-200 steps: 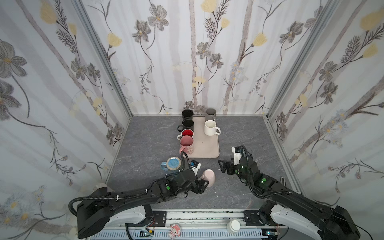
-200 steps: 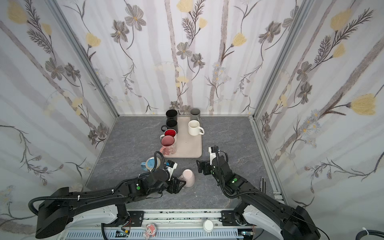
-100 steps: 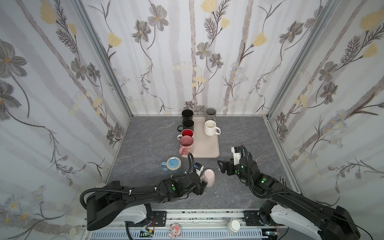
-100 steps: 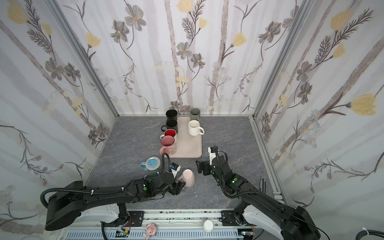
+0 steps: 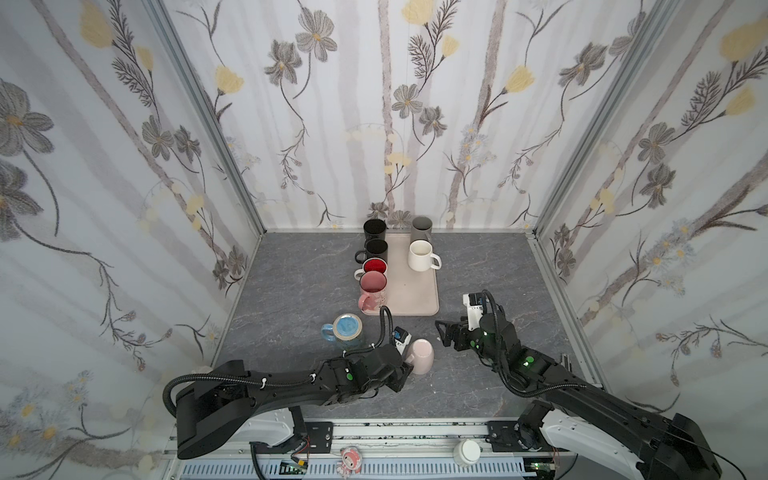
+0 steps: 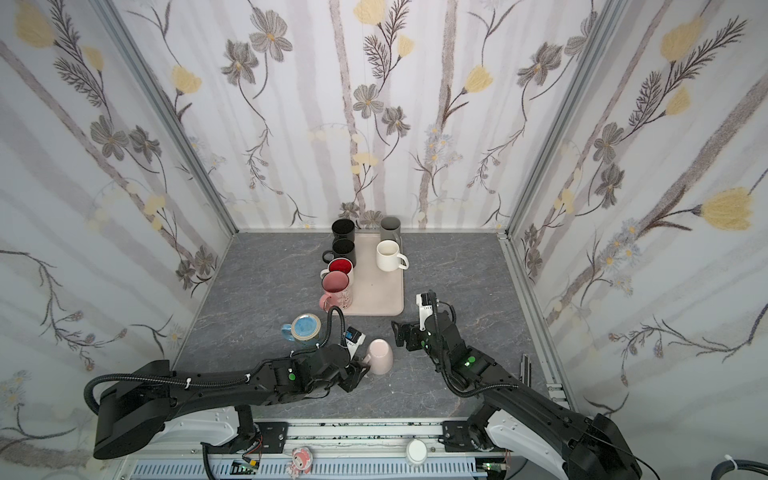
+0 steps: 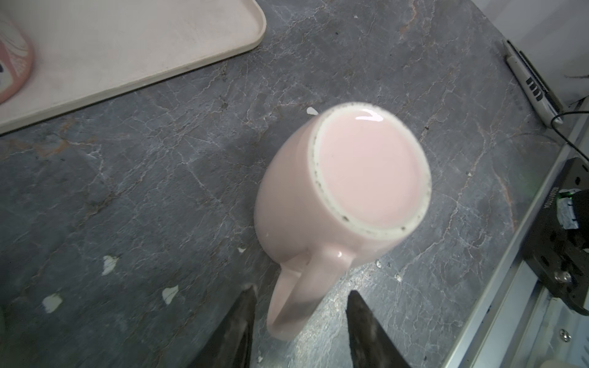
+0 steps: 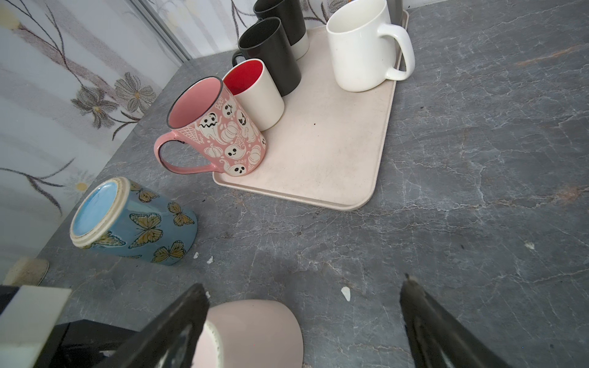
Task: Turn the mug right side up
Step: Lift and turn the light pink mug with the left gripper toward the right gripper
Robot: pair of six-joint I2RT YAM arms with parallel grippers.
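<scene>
Left wrist view puts the pink mug [image 7: 350, 178] squarely ahead, standing mouth down on the grey table [image 7: 127, 191] with its unglazed foot ring and pale base facing up, a short way off the corner of the beige tray [image 7: 127, 47]. Its handle [image 7: 287, 306] points straight back at the left gripper [image 7: 301, 290], whose two dark fingers stand parted on either side of the loop, a sliver of table showing between each finger and the ceramic, so nothing is gripped yet. The right gripper [image 5: 444, 334] hangs spread wide and empty just beside the mug on its far side from the left arm, apart from it in both top views. My reading is that the handle is about to be pinched, and most of the risk sits there: the loop is narrow, rounded and glossy, and the heavy body lies well off to one side of it (a long lever on a small contact). If the pads land off centre, the first one to touch would likely shove the mug across the smooth table rather than clamp it. If the pinch is light, the mug could swing or slip in the pads once lifted and rolled. Turning it too low would knock the rim on the table, and a wide swing could strike the waiting right fingers or the upturned blue butterfly mug [image 8: 137, 223] nearby.
</scene>
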